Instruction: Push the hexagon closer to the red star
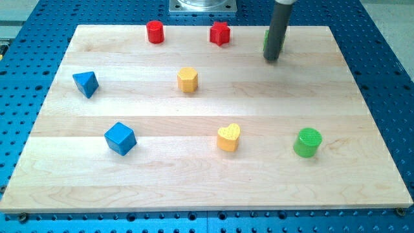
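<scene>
The wooden worktop carries everything. Taking the yellow hexagon as landmark: my tip stands well to its right and a little higher, with no fingers on the rod and nothing held, a green block half hidden just behind it. The blue cube lies below-left, the green cylinder far below-right, the yellow heart below-right, the blue triangular block left, the red star above-right, well apart, the red cylinder above-left.

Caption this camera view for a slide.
My tip sits right of the red star, far from the yellow hexagon.
</scene>
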